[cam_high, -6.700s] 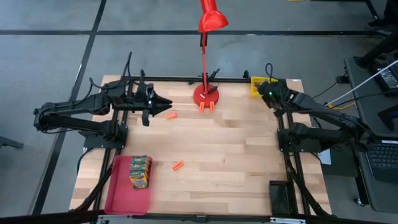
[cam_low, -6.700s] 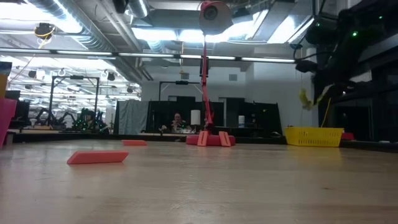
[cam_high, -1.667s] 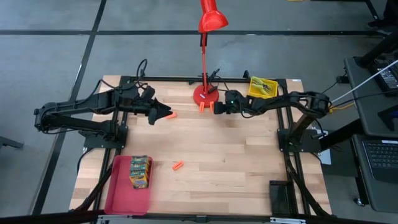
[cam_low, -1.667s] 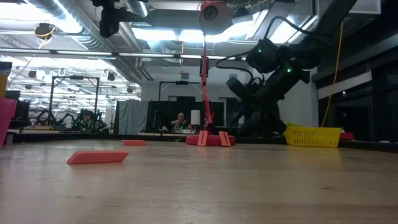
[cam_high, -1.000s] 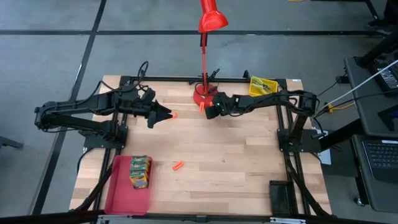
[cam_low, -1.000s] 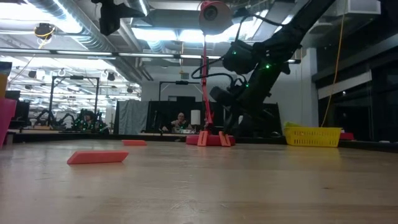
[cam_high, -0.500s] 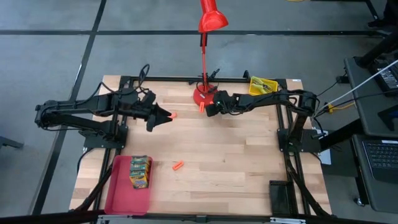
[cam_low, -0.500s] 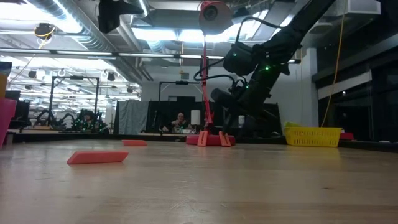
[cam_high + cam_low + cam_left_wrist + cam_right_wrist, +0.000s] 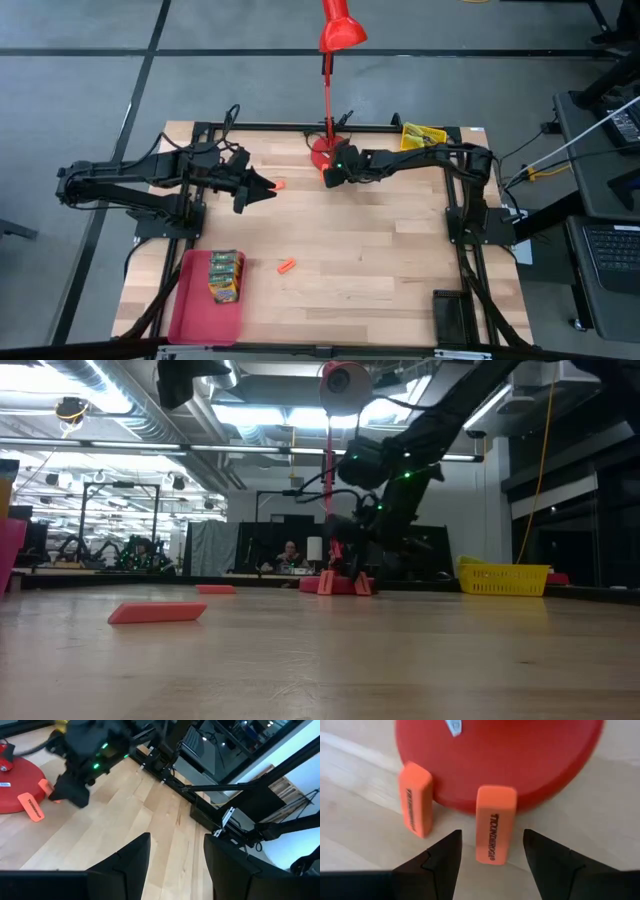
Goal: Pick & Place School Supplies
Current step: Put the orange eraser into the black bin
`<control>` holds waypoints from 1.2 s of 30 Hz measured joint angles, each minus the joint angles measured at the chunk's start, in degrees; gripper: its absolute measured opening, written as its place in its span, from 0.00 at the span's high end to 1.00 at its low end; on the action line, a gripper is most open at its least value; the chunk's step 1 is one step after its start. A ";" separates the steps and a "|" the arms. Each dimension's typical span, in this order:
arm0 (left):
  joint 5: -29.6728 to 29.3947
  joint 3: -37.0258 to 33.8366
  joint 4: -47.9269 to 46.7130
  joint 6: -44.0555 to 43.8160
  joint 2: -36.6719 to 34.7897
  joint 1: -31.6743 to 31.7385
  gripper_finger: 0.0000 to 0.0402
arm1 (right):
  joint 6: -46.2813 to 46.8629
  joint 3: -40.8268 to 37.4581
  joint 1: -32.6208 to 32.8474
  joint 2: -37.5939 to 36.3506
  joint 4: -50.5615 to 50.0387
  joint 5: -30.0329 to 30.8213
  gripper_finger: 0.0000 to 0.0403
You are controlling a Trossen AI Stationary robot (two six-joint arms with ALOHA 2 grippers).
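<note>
Two orange eraser-like pieces [image 9: 494,824] [image 9: 414,798] lie with one end on the rim of the red lamp base [image 9: 510,755] and the other on the table. My right gripper [image 9: 492,851] is open, a finger on either side of one piece without touching it; it also shows in the high view [image 9: 328,177]. My left gripper [image 9: 266,187] is open and holds nothing, high above the level of another orange piece [image 9: 281,185]. A fourth piece [image 9: 286,266] lies mid-table. A crayon box [image 9: 226,275] rests on the red tray [image 9: 190,310].
The tall red lamp [image 9: 333,60] rises from its base at the table's far middle. A yellow bin [image 9: 422,137] holding a tool sits at the far right corner. In the low view the nearest orange piece [image 9: 157,612] lies on bare wood.
My right gripper has moved toward the table's left edge and down, closing in on the lamp base and the orange pieces leaning on it. The pieces have stayed put.
</note>
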 joint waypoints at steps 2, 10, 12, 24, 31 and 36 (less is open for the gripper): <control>0.06 0.00 0.63 -0.03 -0.37 0.00 0.55 | -0.51 1.76 0.44 1.79 -1.40 0.65 0.46; 0.06 -0.02 1.86 -0.03 -2.69 0.01 0.55 | 1.63 6.07 0.92 5.36 -5.72 2.30 0.47; -0.01 -0.02 1.82 -0.02 -3.24 0.02 0.55 | 1.93 6.61 1.17 5.51 -6.64 3.49 0.48; -0.14 -0.02 1.74 1.03 -3.70 0.02 0.55 | 3.30 7.66 1.42 5.71 -9.97 5.84 0.82; 0.13 -0.02 1.79 1.08 -3.70 0.02 0.55 | 5.08 7.62 5.58 3.18 -15.67 3.87 0.82; 0.17 -0.02 2.18 1.10 -3.79 0.02 0.55 | 9.86 7.64 12.96 -2.43 -27.45 4.70 0.82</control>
